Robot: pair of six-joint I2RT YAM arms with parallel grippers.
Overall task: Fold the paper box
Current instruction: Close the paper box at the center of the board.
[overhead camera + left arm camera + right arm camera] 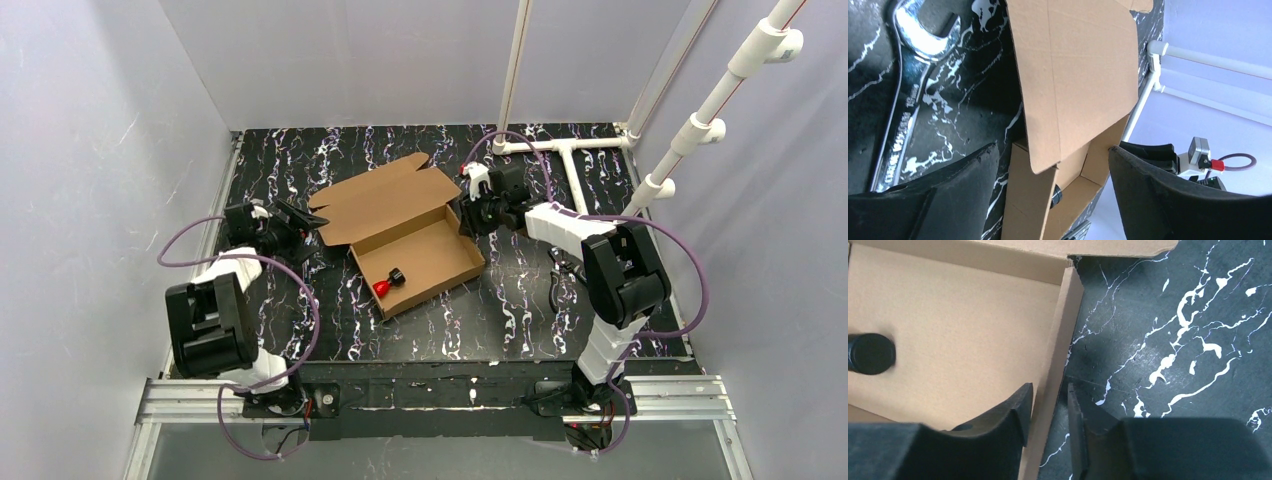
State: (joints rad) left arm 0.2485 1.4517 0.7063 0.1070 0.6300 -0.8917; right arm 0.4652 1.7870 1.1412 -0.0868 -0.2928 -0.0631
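A paper box [430,250] of plain brown cardboard sits near the centre of a black, white-veined table [520,300]. Its shallow tray is formed and its lid [385,200] stands open, leaning back towards the far left. A small red-and-black item [388,282] lies on the tray floor near the front left wall. From the right wrist, only its black end shows.

At the tray's right side wall, the right gripper [468,210] straddles the cardboard edge. One finger [1008,415] is inside the tray and the other [1083,415] is outside over the table. The jaws are drawn in close about the wall, and thin slivers of gap seem to show on each side. Whether the pads actually pinch the cardboard cannot be told.

On the opposite side, the left gripper [310,222] sits just beside the lid's left corner with its jaws spread wide and nothing held. From its wrist camera, the rounded corner of the lid appears in the gap between the two dark fingers [963,185]. The tray's interior is visible below that corner.

A chrome open-ended wrench [903,100] lies flat on the table to the left of the lid. A white pipe frame [570,150] stands at the table's far right corner.
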